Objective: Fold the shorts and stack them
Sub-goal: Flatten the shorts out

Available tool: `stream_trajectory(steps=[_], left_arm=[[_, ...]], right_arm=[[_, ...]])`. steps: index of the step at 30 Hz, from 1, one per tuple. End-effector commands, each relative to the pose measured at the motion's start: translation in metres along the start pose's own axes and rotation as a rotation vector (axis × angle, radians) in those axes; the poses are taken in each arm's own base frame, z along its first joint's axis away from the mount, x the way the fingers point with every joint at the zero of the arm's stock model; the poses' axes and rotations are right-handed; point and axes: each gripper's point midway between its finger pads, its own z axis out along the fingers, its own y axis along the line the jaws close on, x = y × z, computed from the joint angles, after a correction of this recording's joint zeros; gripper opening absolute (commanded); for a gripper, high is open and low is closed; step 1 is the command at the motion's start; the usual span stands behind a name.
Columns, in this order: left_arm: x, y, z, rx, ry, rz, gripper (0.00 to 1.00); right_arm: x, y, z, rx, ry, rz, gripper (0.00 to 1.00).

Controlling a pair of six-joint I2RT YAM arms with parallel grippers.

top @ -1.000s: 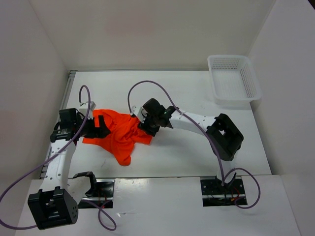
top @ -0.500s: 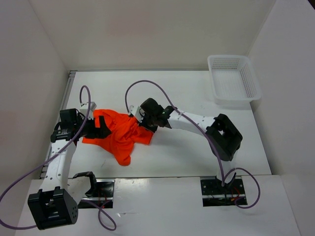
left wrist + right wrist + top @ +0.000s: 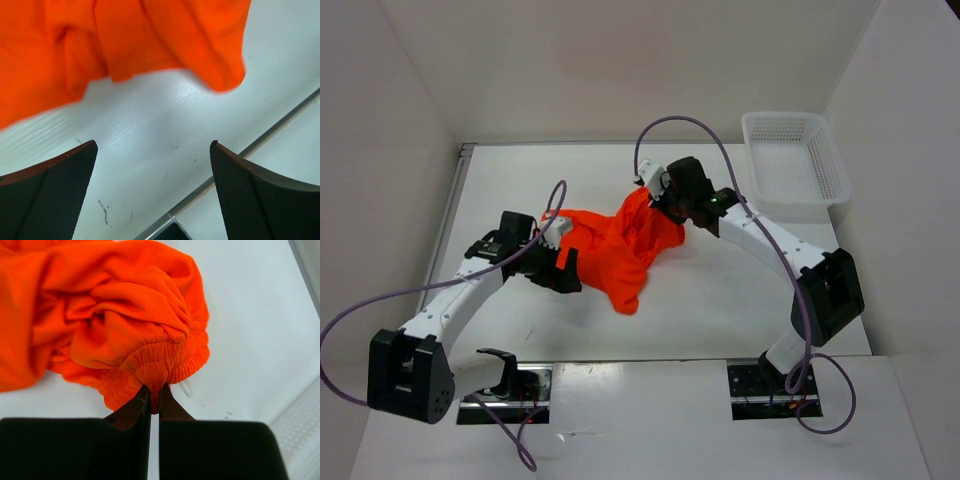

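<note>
The orange-red shorts [image 3: 620, 250] lie bunched on the white table, stretched from mid-left up toward the right arm. My right gripper [image 3: 665, 200] is shut on the ribbed waistband of the shorts [image 3: 155, 372] and holds that end lifted. My left gripper [image 3: 560, 272] is open and empty at the lower left edge of the cloth; in the left wrist view the shorts [image 3: 125, 45] hang above the gap between my open fingers [image 3: 55, 185], not touching them.
A white mesh basket [image 3: 794, 165] stands at the back right corner. White walls close in the table on the left, back and right. The table's front edge with a metal rail [image 3: 240, 155] runs just below the left gripper.
My right gripper has pulled the waistband up and to the right, dragging the shorts toward the table's middle. My left gripper has moved right, still open.
</note>
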Motion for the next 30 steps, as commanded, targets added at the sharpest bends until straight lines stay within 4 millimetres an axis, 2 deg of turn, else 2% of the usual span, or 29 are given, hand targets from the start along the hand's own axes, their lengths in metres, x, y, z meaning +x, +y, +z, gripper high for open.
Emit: stream_trajectory(steps=[1, 3, 4, 6, 8, 9, 12, 13, 14, 16, 20, 21, 22, 24, 27, 30], left_arm=[[-0.011, -0.025, 0.008, 0.054, 0.028, 0.089, 1.00], [-0.014, -0.041, 0.017, 0.110, 0.062, 0.122, 1.00], [-0.021, -0.056, 0.025, 0.149, 0.052, 0.176, 1.00], [-0.031, -0.067, 0.042, 0.178, 0.043, 0.227, 1.00], [-0.056, -0.075, 0.064, 0.187, -0.034, 0.296, 1.00], [-0.074, -0.078, 0.069, 0.202, -0.093, 0.322, 1.00], [-0.073, -0.098, 0.085, 0.316, -0.082, 0.345, 1.00], [-0.063, -0.099, 0.094, 0.336, -0.051, 0.342, 1.00], [-0.057, -0.110, 0.099, 0.366, -0.034, 0.360, 1.00], [-0.045, -0.113, 0.113, 0.380, 0.001, 0.367, 1.00], [-0.036, -0.107, 0.136, 0.352, 0.040, 0.365, 1.00], [-0.037, -0.112, 0.139, 0.360, 0.044, 0.376, 1.00], [-0.029, -0.110, 0.145, 0.353, 0.069, 0.373, 1.00], [-0.028, -0.108, 0.156, 0.296, 0.074, 0.396, 1.00], [-0.027, -0.091, 0.161, 0.169, 0.084, 0.411, 1.00], [-0.012, -0.084, 0.163, 0.121, 0.120, 0.419, 0.91]], right_arm=[[0.010, -0.030, -0.020, 0.085, -0.003, 0.005, 0.00], [0.017, -0.040, -0.021, 0.099, 0.003, 0.039, 0.00], [0.015, -0.038, -0.020, 0.081, -0.007, 0.039, 0.00], [0.007, -0.033, -0.025, 0.056, -0.035, 0.070, 0.00], [0.005, -0.028, -0.025, 0.033, -0.047, 0.097, 0.00], [0.002, -0.029, -0.028, 0.037, -0.056, 0.108, 0.00], [-0.001, -0.033, -0.031, 0.055, -0.067, 0.108, 0.00], [-0.002, -0.035, -0.031, 0.068, -0.073, 0.107, 0.00], [-0.002, -0.035, -0.031, 0.068, -0.073, 0.107, 0.00], [-0.005, -0.036, -0.034, 0.072, -0.081, 0.107, 0.00], [-0.003, -0.041, -0.036, 0.084, -0.085, 0.113, 0.00], [0.001, -0.039, -0.035, 0.080, -0.077, 0.113, 0.00], [0.004, -0.041, -0.037, 0.087, -0.074, 0.119, 0.00], [0.006, -0.044, -0.037, 0.093, -0.072, 0.134, 0.00], [0.009, -0.046, -0.040, 0.100, -0.070, 0.139, 0.00], [0.005, -0.054, -0.048, 0.122, -0.094, 0.143, 0.00]])
